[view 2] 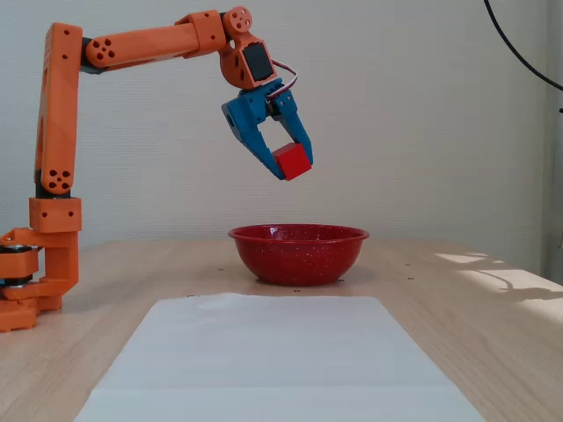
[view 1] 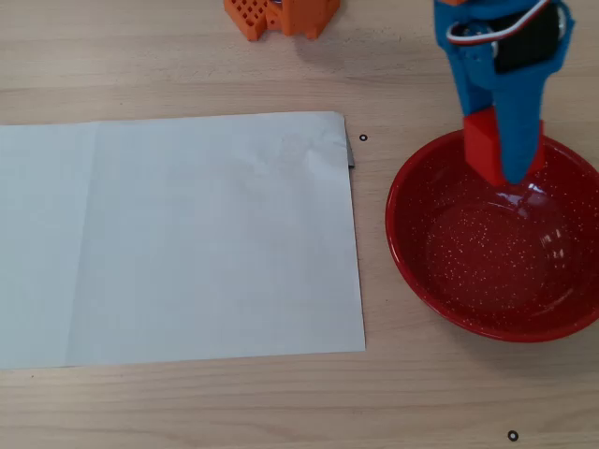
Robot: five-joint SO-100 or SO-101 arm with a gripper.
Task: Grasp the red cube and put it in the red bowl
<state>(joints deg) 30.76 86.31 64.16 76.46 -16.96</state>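
Note:
My blue gripper is shut on the red cube and holds it in the air, well above the red bowl. In the overhead view the gripper and the red cube sit over the far rim of the speckled red bowl. The cube shows at the left side of the blue fingers. The bowl's inside holds nothing that I can see.
A white paper sheet covers the left and middle of the wooden table. The orange arm base stands at the left in the fixed view, its lattice part at the top edge of the overhead view.

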